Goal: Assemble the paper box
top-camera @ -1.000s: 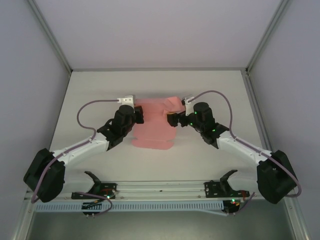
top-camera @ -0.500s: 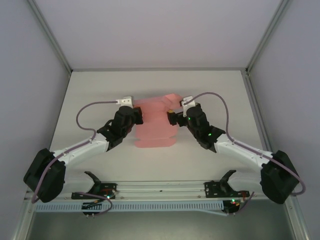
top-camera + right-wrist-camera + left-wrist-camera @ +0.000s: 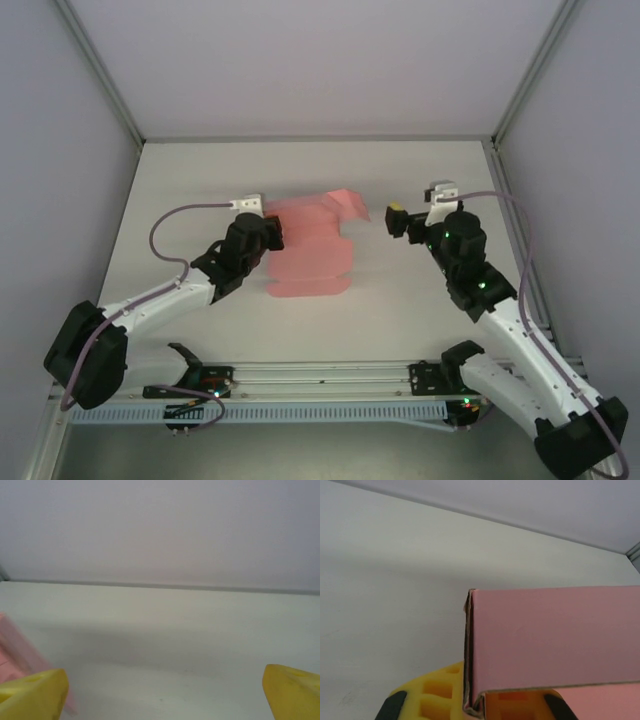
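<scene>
Since a second ago the right arm has swung away from the paper box (image 3: 310,250) toward the right side of the table (image 3: 180,180), so the right gripper (image 3: 397,220) no longer touches the card. The left arm has barely shifted.

From above, the paper box lies mid-table as a partly folded pink sheet. A broad panel rests flat on the surface, the near edge is stepped, and a flap (image 3: 347,203) at the far right corner stands up off the table. The left gripper (image 3: 268,232) sits at the sheet's left edge, clenched on it. The right gripper hangs to the right of the raised flap, spread wide and holding nothing.

From the left wrist, a pink wall rises from a crisp fold, and its folded corner runs down between the yellow pads (image 3: 437,695). The grip therefore seems to be on the creased left side, though how many layers are pinched is hard to make out.

From the right wrist, two yellow fingertips (image 3: 30,695) stand far apart with bare table between them, and a sliver of pink shows at the left edge.

The assembly looks only partly done. One side is creased and held and one flap is lifted, but most of the sheet is still flat. The remaining walls apparently still need folding and the tabs tucking in.
</scene>
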Robot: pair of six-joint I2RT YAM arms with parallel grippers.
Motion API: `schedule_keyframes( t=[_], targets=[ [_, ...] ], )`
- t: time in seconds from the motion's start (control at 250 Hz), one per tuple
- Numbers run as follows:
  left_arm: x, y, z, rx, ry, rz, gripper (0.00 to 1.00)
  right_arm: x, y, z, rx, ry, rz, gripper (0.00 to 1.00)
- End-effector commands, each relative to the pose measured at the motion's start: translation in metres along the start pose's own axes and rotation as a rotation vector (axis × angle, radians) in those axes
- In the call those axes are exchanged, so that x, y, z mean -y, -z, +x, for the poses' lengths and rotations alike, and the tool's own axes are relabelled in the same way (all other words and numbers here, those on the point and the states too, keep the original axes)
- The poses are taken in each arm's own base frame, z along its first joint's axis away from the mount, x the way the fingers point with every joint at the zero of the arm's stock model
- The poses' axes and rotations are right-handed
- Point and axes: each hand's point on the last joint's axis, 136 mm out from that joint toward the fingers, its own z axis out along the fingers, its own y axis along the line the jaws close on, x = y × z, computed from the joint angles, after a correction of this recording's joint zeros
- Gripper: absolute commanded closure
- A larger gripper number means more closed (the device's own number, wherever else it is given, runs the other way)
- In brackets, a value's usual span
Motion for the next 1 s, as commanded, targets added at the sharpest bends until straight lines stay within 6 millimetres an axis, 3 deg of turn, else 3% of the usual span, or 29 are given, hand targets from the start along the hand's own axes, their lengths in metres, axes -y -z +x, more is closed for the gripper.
schedule_keyframes(
  t=[0.0,0.116,0.2,0.272,0.451,0.539,0.707,0.994],
  targets=[
    [0.005,0.004,-0.002,-0.003,-0.029,0.036,1.00,0.004,-0.016,0.003,-0.097,-0.088,-0.065,0.01],
    [0.008,0.004,-0.001,-0.008,-0.031,0.054,1.00,-0.023,-0.037,0.012,-0.197,-0.059,-0.268,0.05],
    [0.008,0.003,0.000,-0.010,-0.033,0.055,1.00,-0.053,-0.042,0.024,-0.271,-0.026,-0.462,0.07],
    [0.009,0.003,0.000,-0.009,-0.037,0.060,1.00,-0.066,-0.045,0.033,-0.309,-0.017,-0.561,0.10],
    [0.011,0.004,-0.003,-0.005,-0.038,0.066,1.00,-0.093,-0.031,0.046,-0.344,-0.001,-0.769,0.22],
    [0.012,0.004,-0.005,-0.001,-0.041,0.068,1.00,-0.106,-0.018,0.054,-0.356,0.016,-0.867,0.23],
    [0.012,0.002,-0.003,-0.006,-0.052,0.068,1.00,-0.126,-0.009,0.067,-0.373,0.071,-0.950,0.27],
    [0.013,-0.001,0.000,-0.018,-0.054,0.069,1.00,-0.151,-0.022,0.075,-0.426,0.090,-0.974,0.33]
  ],
)
